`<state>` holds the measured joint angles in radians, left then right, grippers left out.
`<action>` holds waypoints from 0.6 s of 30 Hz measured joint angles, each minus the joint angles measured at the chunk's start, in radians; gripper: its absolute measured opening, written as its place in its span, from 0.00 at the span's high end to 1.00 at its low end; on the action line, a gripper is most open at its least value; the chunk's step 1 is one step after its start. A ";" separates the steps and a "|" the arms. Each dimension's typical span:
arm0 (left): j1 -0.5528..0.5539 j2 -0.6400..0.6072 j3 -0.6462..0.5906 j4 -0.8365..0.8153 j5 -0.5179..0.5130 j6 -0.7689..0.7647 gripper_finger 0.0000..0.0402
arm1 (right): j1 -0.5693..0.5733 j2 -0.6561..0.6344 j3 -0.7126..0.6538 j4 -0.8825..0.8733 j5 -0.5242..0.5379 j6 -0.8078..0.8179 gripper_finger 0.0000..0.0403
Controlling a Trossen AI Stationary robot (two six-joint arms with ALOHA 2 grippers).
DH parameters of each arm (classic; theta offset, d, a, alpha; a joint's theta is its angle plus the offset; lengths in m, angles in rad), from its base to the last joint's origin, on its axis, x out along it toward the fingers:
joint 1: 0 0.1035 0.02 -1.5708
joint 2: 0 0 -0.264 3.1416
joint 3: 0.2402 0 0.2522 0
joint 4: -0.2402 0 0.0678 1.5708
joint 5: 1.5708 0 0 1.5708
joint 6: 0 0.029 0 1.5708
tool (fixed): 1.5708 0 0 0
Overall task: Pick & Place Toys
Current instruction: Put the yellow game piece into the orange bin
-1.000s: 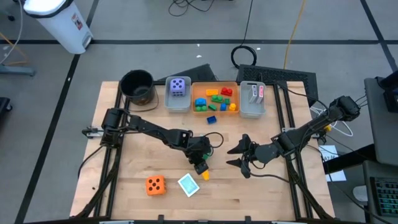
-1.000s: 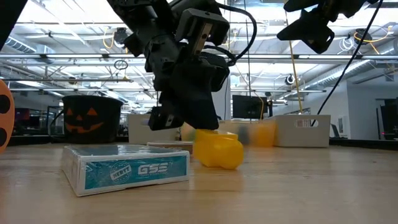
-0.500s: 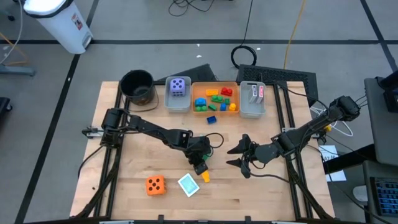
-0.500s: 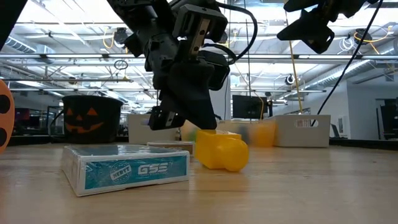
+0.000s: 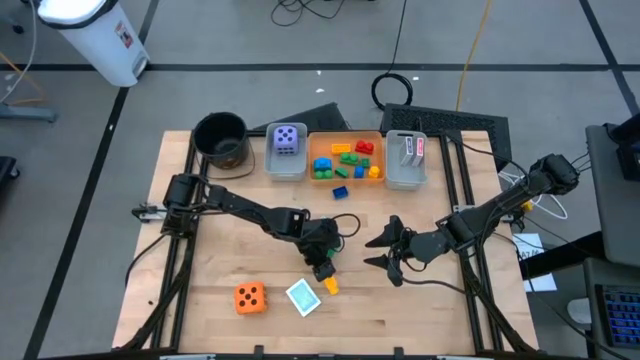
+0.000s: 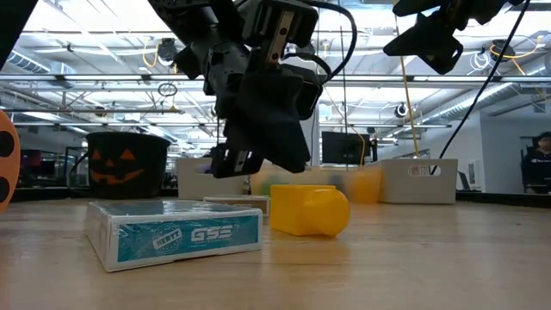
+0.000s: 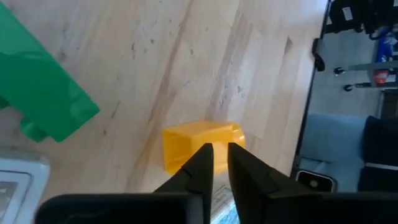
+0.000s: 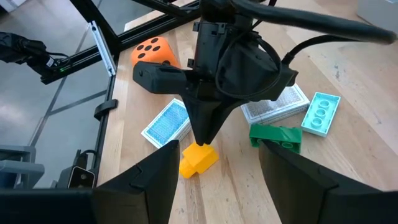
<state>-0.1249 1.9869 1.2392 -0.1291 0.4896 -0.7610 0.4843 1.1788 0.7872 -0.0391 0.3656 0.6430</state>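
Left gripper hovers just above the yellow brick, fingers nearly closed, holding nothing. Brick lies on the bench near its front edge. Right gripper waits open, empty.

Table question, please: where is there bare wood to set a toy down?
Bare table lies between the pot and orange die, and right of the right gripper. Crowded around the left gripper: yellow brick, card pack.
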 joint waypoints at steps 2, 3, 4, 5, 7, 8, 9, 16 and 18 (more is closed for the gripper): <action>0.001 0.000 0.000 -0.002 -0.019 0.005 0.83 | 0.000 0.000 0.000 0.000 0.000 0.003 0.48; 0.005 0.000 0.000 -0.002 -0.029 0.007 0.81 | 0.000 0.000 0.000 0.000 0.000 0.006 0.48; 0.010 0.000 0.000 -0.002 -0.044 0.005 0.79 | 0.000 0.000 0.000 0.000 0.000 0.007 0.48; 0.018 0.000 0.000 0.000 -0.050 0.001 0.77 | 0.000 0.000 0.000 0.000 0.000 0.007 0.48; 0.032 0.000 0.000 -0.003 -0.047 -0.006 0.73 | 0.000 0.000 0.000 0.000 0.000 0.008 0.48; 0.039 0.000 0.000 -0.006 -0.038 -0.012 0.71 | 0.000 0.000 0.000 0.000 0.000 0.011 0.48; 0.045 0.000 0.000 -0.009 -0.021 -0.020 0.69 | 0.000 0.000 0.000 0.000 0.000 0.016 0.48; 0.061 0.000 0.000 -0.027 0.105 -0.019 0.52 | 0.000 0.000 0.000 -0.003 0.000 0.023 0.48; 0.057 0.006 0.000 -0.029 0.104 -0.019 0.48 | 0.000 0.000 0.000 -0.003 -0.001 0.022 0.48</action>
<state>-0.0676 1.9926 1.2388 -0.1577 0.5940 -0.7795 0.4843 1.1786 0.7872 -0.0425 0.3649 0.6652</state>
